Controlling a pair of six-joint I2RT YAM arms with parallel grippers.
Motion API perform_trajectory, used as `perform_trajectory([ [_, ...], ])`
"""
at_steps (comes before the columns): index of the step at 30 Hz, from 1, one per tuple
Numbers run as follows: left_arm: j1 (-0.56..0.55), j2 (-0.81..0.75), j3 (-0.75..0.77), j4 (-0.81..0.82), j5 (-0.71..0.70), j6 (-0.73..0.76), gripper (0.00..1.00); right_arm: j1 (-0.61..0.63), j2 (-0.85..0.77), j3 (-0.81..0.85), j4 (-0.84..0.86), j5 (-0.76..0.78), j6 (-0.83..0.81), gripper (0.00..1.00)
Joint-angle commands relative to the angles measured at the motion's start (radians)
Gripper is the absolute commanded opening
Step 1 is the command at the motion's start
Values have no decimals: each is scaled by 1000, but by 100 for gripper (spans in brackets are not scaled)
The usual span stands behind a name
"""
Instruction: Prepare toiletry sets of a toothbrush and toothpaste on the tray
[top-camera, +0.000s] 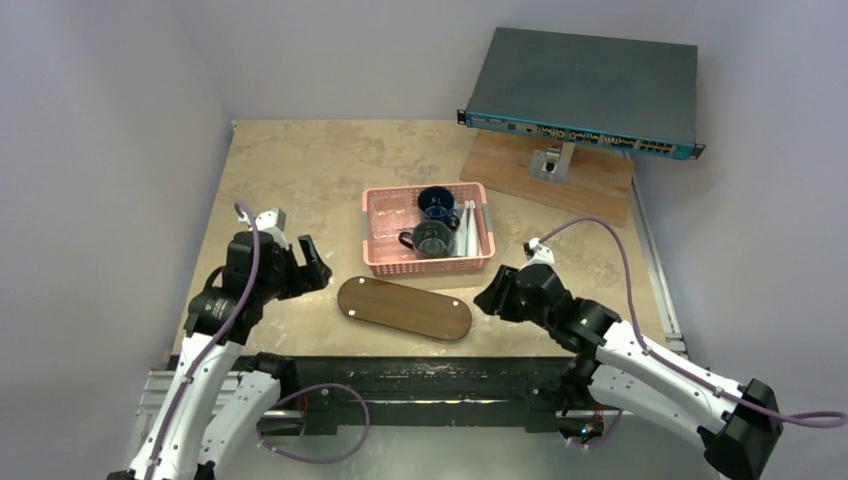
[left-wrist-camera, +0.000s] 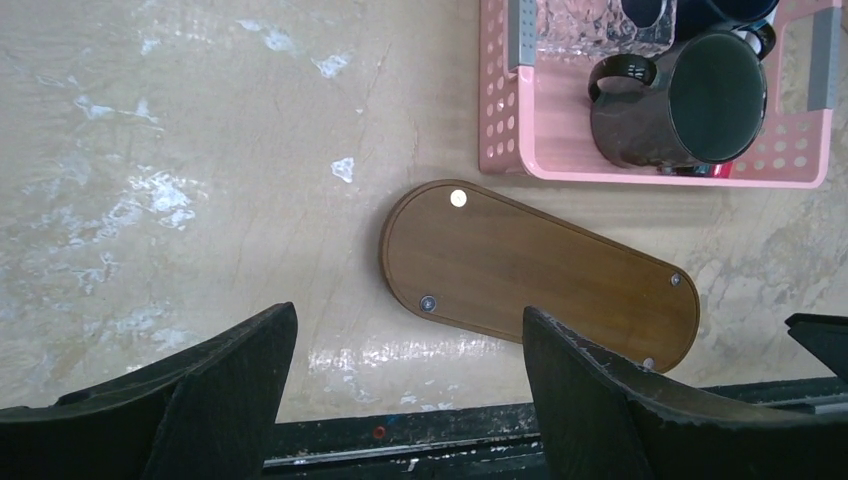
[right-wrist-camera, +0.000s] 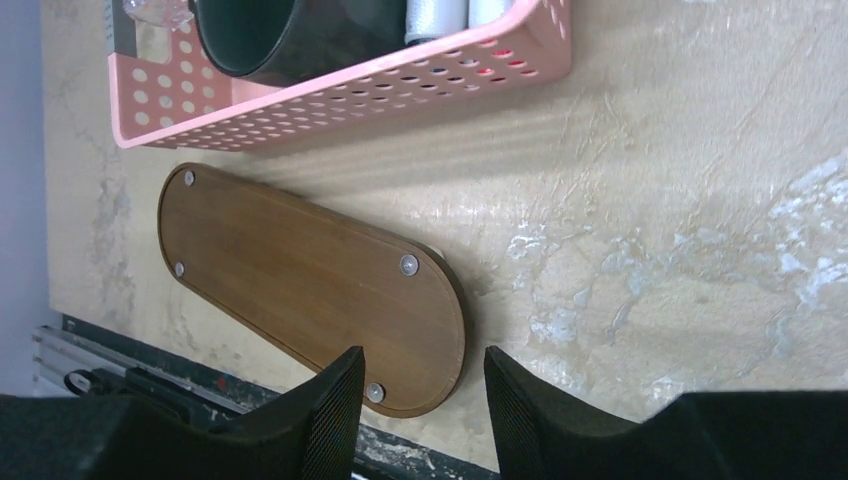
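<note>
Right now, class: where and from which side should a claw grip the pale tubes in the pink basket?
Likely from above with the right claw, pinching the pale tubes across their narrow width: they lie against the pink basket's right wall, with the mugs close on the other side, leaving only the top open.

I am looking past my left gripper (left-wrist-camera: 408, 320), its black fingers (left-wrist-camera: 215, 395) standing wide apart. A flat dark brown wooden oblong tray (left-wrist-camera: 540, 275) is lying just ahead of them, stretching rightward; beyond it, a pink perforated plastic basket (left-wrist-camera: 500, 110) is holding a dark glossy mug (left-wrist-camera: 690, 100).
</note>
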Motion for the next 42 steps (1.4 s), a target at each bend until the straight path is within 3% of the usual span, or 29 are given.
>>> perform_trajectory([
  [1,-6,58,-24,90,48,-64,80,-5,23,75,-45,34,-143,49],
  [12,-6,211,-126,309,29,-228,42,-1,131,175,65,-121,-302,36],
  [16,-6,294,-141,390,16,-258,39,28,175,181,98,-161,-326,34],
  [30,-6,655,-114,571,22,-299,25,305,352,192,200,-147,-248,31],
  [42,-6,722,-179,639,88,-306,18,418,565,233,291,-154,-229,31],
])
